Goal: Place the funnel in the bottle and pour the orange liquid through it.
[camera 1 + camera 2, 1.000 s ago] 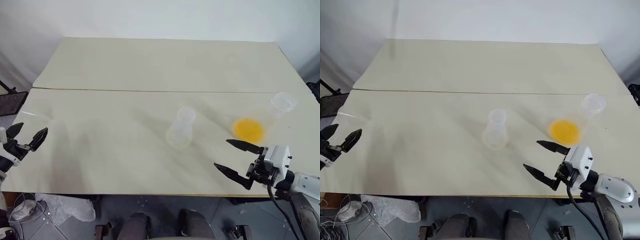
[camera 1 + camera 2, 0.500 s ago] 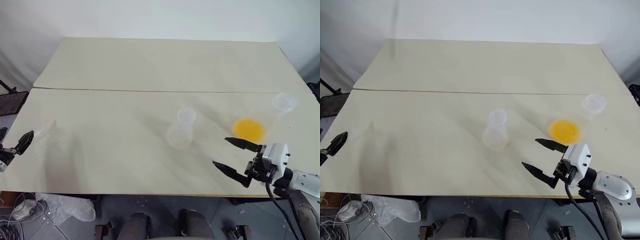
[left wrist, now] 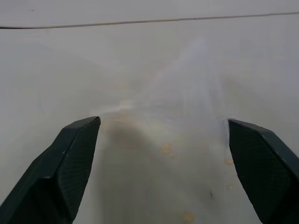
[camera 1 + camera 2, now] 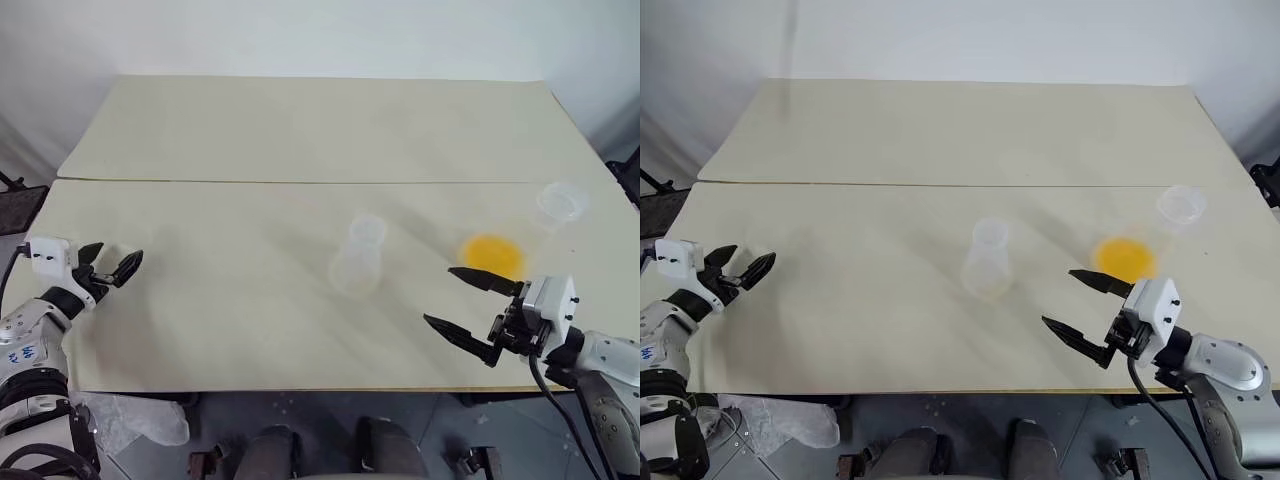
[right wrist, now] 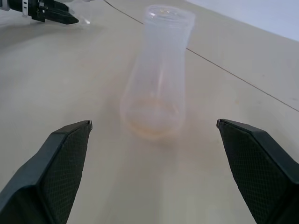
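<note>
The bottle, a small clear conical flask, stands upright at the table's middle; the right wrist view has it straight ahead. To its right stands a larger clear flask holding the orange liquid. My right gripper hovers open near the front edge, just in front of the orange patch and apart from both flasks. My left gripper is open and low over the table's left end. The funnel is a faint clear shape on the table, just ahead of the left fingers, not gripped.
Two pale tables are pushed together, their seam running across behind the flasks. Broad bare surface lies between the left gripper and the bottle. The front edge passes close under both arms.
My left gripper has come in from the table's left edge and now points over the surface at the funnel's spot. The right gripper has kept still. The view shifted slightly.
</note>
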You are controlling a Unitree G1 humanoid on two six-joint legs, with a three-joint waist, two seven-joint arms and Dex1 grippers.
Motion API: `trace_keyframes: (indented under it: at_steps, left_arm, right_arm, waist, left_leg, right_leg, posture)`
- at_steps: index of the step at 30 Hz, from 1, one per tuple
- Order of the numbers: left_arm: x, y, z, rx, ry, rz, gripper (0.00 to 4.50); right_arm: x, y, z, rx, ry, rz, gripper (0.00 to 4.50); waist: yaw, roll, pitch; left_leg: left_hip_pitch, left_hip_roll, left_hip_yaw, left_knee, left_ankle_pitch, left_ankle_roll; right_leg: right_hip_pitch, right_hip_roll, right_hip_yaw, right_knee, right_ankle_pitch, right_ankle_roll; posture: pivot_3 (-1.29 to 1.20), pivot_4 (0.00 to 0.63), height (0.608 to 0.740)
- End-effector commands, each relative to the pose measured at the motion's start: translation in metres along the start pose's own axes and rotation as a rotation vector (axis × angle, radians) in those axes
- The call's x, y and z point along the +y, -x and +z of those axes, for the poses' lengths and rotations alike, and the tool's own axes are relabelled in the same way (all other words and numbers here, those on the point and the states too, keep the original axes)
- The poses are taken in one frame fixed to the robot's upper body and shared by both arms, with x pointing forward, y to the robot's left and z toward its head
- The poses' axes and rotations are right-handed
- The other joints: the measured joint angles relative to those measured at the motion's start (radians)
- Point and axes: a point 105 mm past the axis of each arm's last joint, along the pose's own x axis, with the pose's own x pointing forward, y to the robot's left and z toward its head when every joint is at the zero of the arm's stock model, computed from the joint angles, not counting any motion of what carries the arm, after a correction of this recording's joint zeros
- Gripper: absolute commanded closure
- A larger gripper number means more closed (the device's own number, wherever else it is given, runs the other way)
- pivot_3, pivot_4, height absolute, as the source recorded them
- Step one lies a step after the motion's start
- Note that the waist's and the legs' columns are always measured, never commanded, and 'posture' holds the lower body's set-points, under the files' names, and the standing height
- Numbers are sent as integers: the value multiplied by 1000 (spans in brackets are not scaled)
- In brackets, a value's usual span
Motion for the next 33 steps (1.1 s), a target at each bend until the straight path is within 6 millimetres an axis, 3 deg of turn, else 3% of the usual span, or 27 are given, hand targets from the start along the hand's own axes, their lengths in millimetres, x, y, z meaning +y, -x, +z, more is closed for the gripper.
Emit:
trace_keyframes:
  at_steps: [1, 3, 11, 16, 19, 27, 33]
  left_arm:
    - [5, -1, 14, -34, -44, 5, 214]
    - [7, -3, 15, -33, -42, 19, 625]
    - [4, -5, 28, -70, -50, -19, 3152]
    - [0, 9, 27, -35, -30, -110, 3152]
    - [-2, 20, 30, -16, 10, -145, 2559]
    - [6, 44, 46, -48, -50, -115, 42]
    - [44, 64, 68, -137, -98, 78, 10]
  right_arm:
    - [0, 5, 9, -13, 45, -15, 0]
    - [0, 6, 7, -11, 44, -20, 0]
    - [0, 9, 3, -11, 46, -35, 0]
    - [0, 11, 0, -6, 43, -36, 0]
    - [0, 11, -2, -8, 43, -31, 0]
    - [0, 9, -3, -15, 45, -16, 0]
    - [-1, 2, -2, -25, 49, 4, 0]
  waist:
    - [3, 0, 0]
    - [5, 0, 0]
    - [5, 0, 0]
    - [-1, 0, 0]
    - [-4, 0, 0]
    - [4, 0, 0]
    - [3, 0, 0]
  left_leg:
    - [0, 0, 0, 0, 0, 0]
    - [0, 0, 0, 0, 0, 0]
    - [0, 0, 0, 0, 0, 0]
    - [0, 0, 0, 0, 0, 0]
    - [0, 1, 0, 0, 0, 0]
    - [0, 1, 0, 1, 0, 0]
    - [0, 1, 0, 0, 0, 0]
  right_leg:
    - [0, 0, 0, 0, 0, 0]
    - [0, 0, 0, 0, 0, 0]
    - [0, 0, 0, 0, 0, 0]
    - [-1, 0, 1, 0, 0, 0]
    - [-1, 0, 1, 0, 0, 0]
    - [0, -1, 5, 0, 0, 0]
    - [-1, 0, 5, 0, 0, 0]
  posture:
    - [0, 150, 740]
    - [0, 150, 740]
    - [0, 150, 740]
    - [0, 150, 740]
    - [0, 150, 740]
    - [0, 150, 740]
    - [0, 150, 740]
